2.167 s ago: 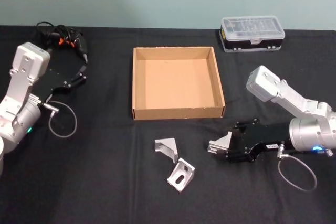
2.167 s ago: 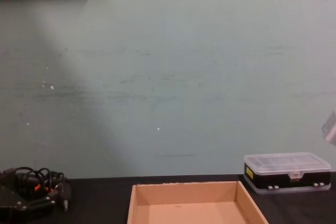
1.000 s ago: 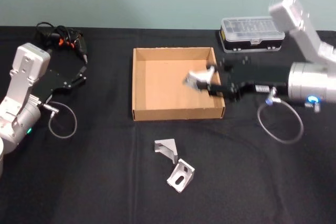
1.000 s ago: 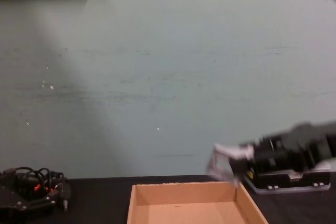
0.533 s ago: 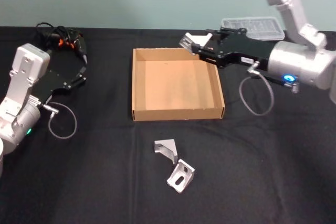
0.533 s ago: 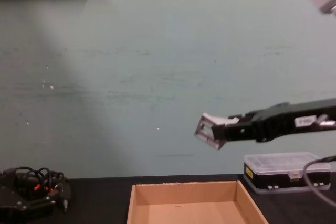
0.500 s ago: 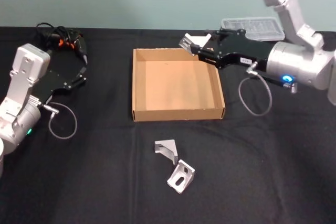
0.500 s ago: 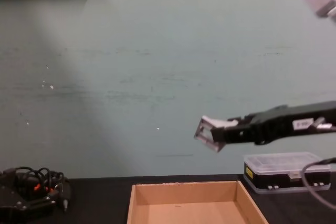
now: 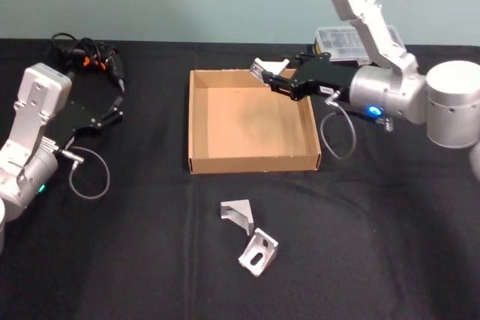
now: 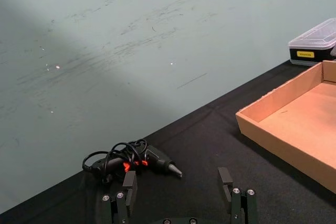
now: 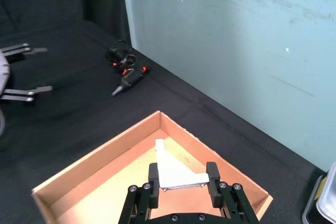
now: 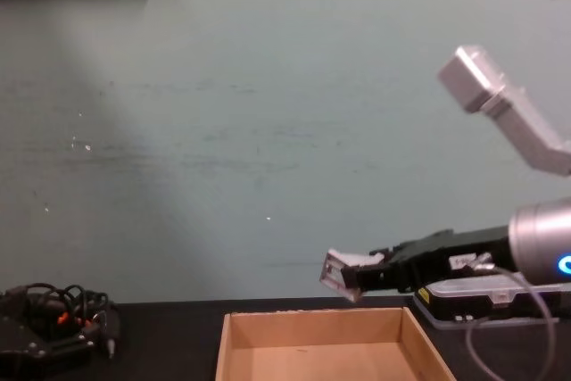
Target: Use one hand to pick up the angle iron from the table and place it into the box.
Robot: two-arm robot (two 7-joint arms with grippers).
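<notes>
right gripper (image 9: 271, 78), clamped on an angle iron (image 9: 262, 71), hovers over the far edge of the cardboard box (image 9: 255, 161), left gripper (image 10: 177, 178) parked with fingers apart; next it should lower inward and release.

Cardboard box (image 9: 255, 161), matt black table (image 9: 150, 260)

Head view looks down on the box (image 9: 253, 121); chest view faces it low, side-on.

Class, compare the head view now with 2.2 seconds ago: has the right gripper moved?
Yes. The right gripper, shut on an angle iron, went from the table in front of the box to above its far right corner. The left gripper is parked.
</notes>
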